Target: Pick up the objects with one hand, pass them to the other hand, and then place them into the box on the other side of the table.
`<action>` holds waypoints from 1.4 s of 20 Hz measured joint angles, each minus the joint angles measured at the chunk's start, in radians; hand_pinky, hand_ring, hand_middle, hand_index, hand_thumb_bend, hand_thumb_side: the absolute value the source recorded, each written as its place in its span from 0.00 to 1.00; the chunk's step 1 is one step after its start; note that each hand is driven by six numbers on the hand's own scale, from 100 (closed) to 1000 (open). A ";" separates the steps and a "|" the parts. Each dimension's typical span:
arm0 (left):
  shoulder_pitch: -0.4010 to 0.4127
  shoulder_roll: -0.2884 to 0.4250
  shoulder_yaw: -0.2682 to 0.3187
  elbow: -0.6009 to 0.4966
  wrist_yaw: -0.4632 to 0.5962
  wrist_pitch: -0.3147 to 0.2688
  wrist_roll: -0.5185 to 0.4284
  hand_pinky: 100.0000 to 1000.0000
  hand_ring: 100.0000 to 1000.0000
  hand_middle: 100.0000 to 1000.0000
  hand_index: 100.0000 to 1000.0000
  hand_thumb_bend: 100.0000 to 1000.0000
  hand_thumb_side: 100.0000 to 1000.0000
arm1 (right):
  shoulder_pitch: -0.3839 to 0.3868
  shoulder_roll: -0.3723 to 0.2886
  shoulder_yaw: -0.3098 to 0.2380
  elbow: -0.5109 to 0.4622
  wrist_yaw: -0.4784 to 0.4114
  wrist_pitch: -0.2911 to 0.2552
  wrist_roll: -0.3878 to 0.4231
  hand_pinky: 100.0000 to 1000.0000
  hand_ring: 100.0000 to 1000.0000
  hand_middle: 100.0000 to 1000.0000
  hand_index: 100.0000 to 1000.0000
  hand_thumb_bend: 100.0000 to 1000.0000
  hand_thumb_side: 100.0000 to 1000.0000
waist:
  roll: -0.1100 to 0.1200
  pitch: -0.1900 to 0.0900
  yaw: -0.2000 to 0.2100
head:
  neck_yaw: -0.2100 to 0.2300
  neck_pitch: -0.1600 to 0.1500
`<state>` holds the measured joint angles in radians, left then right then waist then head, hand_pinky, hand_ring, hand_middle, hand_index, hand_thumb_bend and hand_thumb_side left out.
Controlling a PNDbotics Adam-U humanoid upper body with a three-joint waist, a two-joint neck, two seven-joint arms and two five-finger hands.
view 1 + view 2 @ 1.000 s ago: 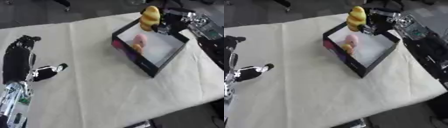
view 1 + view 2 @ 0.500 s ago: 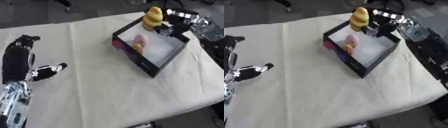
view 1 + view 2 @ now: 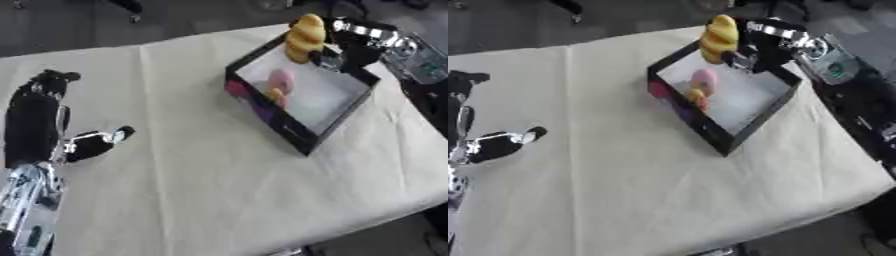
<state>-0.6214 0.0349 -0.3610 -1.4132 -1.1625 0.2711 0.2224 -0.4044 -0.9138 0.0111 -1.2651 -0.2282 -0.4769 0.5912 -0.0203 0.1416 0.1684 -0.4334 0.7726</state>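
Observation:
A yellow lumpy object (image 3: pixel 305 38) hangs over the far corner of the black box (image 3: pixel 274 123), with my right hand (image 3: pixel 343 54) curled round its lower end. Inside the box, on its white floor, lie a pink object (image 3: pixel 280 80) and a small orange one (image 3: pixel 276 95) near the left wall. My left hand (image 3: pixel 37 123) hovers above the cloth at the left edge, fingers straight and thumb spread, holding nothing.
A cream cloth (image 3: pixel 175 175) covers the table. The box sits askew at the far right, close to the table's right edge. Dark floor and equipment lie beyond the far and right edges.
The yellow object and my right hand have stayed over the box's far corner, with only a slight shift. The left hand has not moved.

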 measured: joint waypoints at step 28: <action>0.006 0.000 0.000 0.000 -0.005 0.000 0.001 0.79 0.74 0.64 0.75 0.91 0.33 | 0.046 -0.042 0.008 -0.055 0.008 -0.157 -0.042 1.00 1.00 1.00 1.00 0.00 0.47 | 0.000 -0.002 0.007 | 0.001 0.000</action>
<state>-0.6156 0.0349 -0.3609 -1.4132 -1.1677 0.2709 0.2238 -0.3582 -0.9560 0.0195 -1.3200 -0.2201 -0.6340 0.5495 -0.0203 0.1392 0.1754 -0.4328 0.7726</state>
